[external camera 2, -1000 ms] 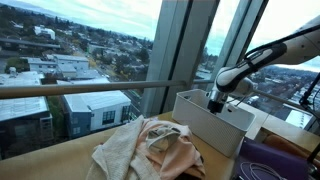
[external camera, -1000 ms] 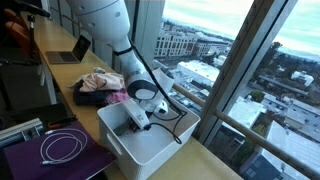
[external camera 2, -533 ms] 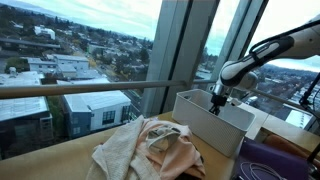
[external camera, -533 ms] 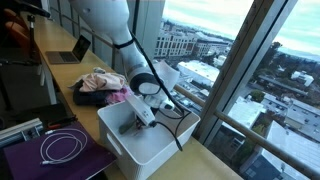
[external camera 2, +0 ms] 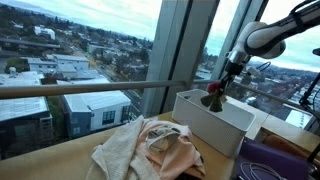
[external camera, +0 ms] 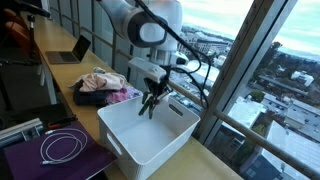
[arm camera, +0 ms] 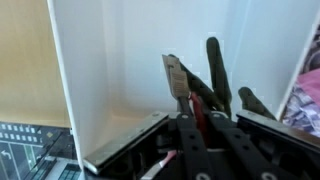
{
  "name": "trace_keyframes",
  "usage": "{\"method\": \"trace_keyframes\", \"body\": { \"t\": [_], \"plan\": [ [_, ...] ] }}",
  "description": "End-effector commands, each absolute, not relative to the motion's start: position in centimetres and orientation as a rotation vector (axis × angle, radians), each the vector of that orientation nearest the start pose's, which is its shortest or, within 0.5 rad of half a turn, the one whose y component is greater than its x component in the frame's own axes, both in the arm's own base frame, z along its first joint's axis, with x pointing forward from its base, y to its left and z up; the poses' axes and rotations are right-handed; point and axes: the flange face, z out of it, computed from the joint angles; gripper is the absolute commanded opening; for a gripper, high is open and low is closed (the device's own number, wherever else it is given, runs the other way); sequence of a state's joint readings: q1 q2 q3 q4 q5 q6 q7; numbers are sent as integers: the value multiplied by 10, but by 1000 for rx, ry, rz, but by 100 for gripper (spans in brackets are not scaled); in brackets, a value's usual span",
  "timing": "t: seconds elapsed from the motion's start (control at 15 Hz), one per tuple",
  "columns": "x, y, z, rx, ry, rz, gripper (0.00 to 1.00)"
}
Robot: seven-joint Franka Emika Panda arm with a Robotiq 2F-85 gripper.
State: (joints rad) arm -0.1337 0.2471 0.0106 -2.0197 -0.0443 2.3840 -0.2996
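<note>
One gripper (external camera: 150,103) hangs mid-frame over the white bin (external camera: 135,152), its jaws pinched nearly closed on a small dark reddish item (external camera 2: 212,99), which dangles at the bin's top edge, right of centre in an exterior view. Wrist view: dark strips poke up between the jaws. Heaped clothes (external camera: 100,82) sit upper left of the bin, and a white cable (external camera: 62,147) lies lower left.

bin (external camera: 140,152) white | item (external camera 2: 212,98) dark red | clothes (external camera 2: 150,150) pink, cream | mat (external camera: 28,163) purple | hand (external camera: 152,97) black | arm (external camera: 150,25) white | surface (external camera: 212,166) tan
</note>
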Motion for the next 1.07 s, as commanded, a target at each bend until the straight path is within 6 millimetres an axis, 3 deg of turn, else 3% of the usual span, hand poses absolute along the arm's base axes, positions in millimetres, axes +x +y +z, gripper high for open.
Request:
{"method": "trace_keyframes", "body": {
  "t": [0.0, 0.13, 0.27, 0.47, 0.67, 1.0],
  "plan": [
    [588, 0, 396, -3237, -350, -266, 3],
    [584, 59, 410, -3253, -385, -296, 3],
    [574, 122, 409, -3259, -410, -303, 3],
    [550, 201, 383, -3269, -437, -262, 3],
    [531, 237, 350, -3305, -456, -209, 3],
    [523, 246, 325, -3344, -432, -140, 3]
  ]
}}
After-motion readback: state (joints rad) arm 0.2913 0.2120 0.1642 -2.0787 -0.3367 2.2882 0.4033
